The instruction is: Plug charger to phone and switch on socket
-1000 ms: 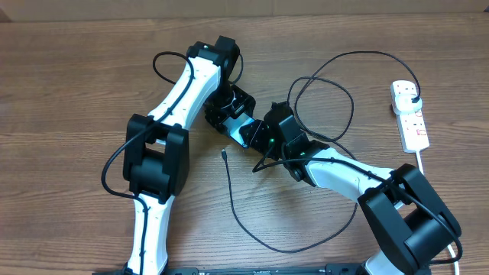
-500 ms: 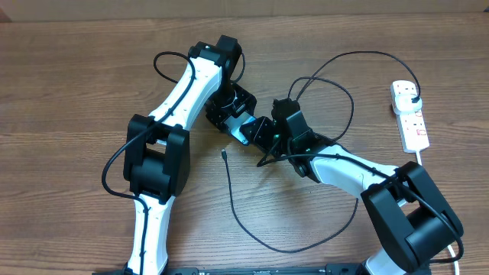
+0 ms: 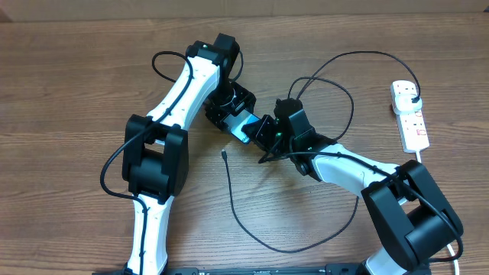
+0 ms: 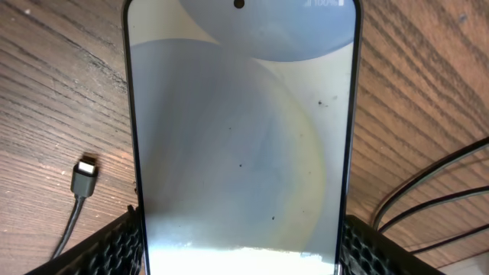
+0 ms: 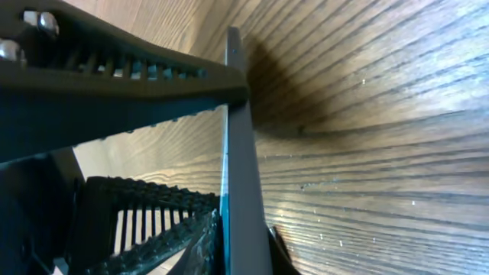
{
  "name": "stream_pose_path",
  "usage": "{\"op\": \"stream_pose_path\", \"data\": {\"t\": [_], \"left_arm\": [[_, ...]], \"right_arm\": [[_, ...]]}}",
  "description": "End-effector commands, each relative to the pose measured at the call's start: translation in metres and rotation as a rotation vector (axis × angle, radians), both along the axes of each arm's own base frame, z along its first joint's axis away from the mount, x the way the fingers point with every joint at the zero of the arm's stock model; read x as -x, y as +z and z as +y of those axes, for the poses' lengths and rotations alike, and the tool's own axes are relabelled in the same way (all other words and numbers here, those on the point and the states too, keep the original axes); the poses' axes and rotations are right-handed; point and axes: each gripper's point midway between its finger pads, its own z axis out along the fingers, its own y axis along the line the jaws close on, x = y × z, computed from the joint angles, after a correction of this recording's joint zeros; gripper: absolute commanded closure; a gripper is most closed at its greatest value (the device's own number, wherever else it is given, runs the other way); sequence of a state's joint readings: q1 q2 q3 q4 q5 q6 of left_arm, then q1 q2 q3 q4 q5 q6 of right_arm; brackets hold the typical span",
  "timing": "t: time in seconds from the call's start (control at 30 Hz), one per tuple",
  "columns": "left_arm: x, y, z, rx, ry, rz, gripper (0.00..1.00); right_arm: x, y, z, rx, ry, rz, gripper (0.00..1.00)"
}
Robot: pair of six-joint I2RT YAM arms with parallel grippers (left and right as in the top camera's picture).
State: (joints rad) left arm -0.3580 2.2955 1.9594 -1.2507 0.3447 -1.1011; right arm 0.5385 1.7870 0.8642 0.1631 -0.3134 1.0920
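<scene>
The phone (image 3: 246,127), screen lit, is held just above the table between both grippers. My left gripper (image 3: 235,121) is shut on the phone across its width; its fingers (image 4: 114,246) press both long sides of the phone (image 4: 241,130). My right gripper (image 3: 261,133) is shut on the phone's other end, pinching front and back of the edge-on phone (image 5: 238,153). The charger (image 3: 336,76) loops over the table, its small connector (image 3: 223,153) lying loose below the phone, also the connector (image 4: 85,174). Its black plug (image 3: 413,95) sits in the socket (image 3: 410,116) at far right.
The strip's white cord (image 3: 425,162) runs down toward the right arm's base (image 3: 409,214). Charger cable loops (image 3: 306,244) lie between the two arm bases and behind the right arm. The left arm's base (image 3: 174,270) stands at left.
My right gripper stayed at the phone's end and its jaws closed onto it. The left gripper and the phone stayed in place.
</scene>
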Motion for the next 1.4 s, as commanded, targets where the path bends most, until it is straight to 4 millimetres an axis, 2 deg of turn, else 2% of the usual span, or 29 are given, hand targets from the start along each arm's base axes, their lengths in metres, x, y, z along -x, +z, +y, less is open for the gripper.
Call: {"op": "stream_pose_path", "data": {"t": [0.0,0.23,0.33,0.47,0.63,0.73,0.87,0.93,1.03,1.1,1.13,1.2,1.23,1.27,1.3,1.37], "left_arm": [[0.004,0.004,-0.006,0.004,-0.013,-0.001,0.96],[0.006,0.004,-0.002,0.003,-0.030,0.005,0.60],[0.006,0.007,0.008,0.011,-0.052,0.014,0.57],[0.001,0.022,0.024,0.039,-0.096,-0.024,0.57],[-0.008,0.063,0.045,0.066,-0.173,-0.159,0.57],[-0.005,0.096,0.067,-0.007,-0.183,-0.238,0.59],[0.010,0.139,0.104,-0.191,-0.177,-0.330,0.55],[0.021,0.161,0.113,-0.237,-0.178,-0.376,0.52],[0.037,0.180,0.117,-0.246,-0.210,-0.427,0.48],[0.050,0.181,0.120,-0.245,-0.211,-0.436,0.46],[0.055,0.178,0.122,-0.244,-0.215,-0.440,0.38],[0.066,0.168,0.123,-0.237,-0.216,-0.445,0.30],[0.072,0.161,0.121,-0.218,-0.217,-0.451,0.23],[0.078,0.151,0.118,-0.187,-0.218,-0.458,0.06],[0.082,0.146,0.115,-0.164,-0.219,-0.465,0.00],[0.087,0.133,0.104,-0.088,-0.221,-0.499,0.01]], "right_arm": [[-0.007,0.015,0.008,-0.006,0.033,-0.063,0.96],[-0.010,0.014,0.004,-0.001,0.017,-0.066,0.96],[-0.016,0.013,-0.006,0.009,-0.002,-0.062,0.96],[-0.023,0.005,-0.028,0.028,-0.044,-0.020,0.96],[-0.029,0.011,-0.045,-0.011,-0.033,-0.014,0.96],[-0.033,0.022,-0.054,-0.016,-0.030,-0.045,0.96],[-0.032,0.046,-0.061,-0.009,-0.018,-0.097,0.96],[-0.029,0.061,-0.062,-0.003,-0.001,-0.138,0.96],[-0.023,0.080,-0.064,-0.010,0.000,-0.166,0.96],[-0.019,0.091,-0.065,-0.014,0.000,-0.177,0.96],[-0.017,0.095,-0.066,-0.016,0.000,-0.181,0.96],[-0.013,0.105,-0.067,-0.022,0.002,-0.192,0.96],[-0.010,0.111,-0.066,-0.032,0.010,-0.200,0.96],[-0.008,0.117,-0.064,-0.047,0.023,-0.210,0.96],[-0.006,0.120,-0.063,-0.053,0.030,-0.214,0.96],[-0.002,0.123,-0.060,-0.075,0.055,-0.213,0.96]]}}
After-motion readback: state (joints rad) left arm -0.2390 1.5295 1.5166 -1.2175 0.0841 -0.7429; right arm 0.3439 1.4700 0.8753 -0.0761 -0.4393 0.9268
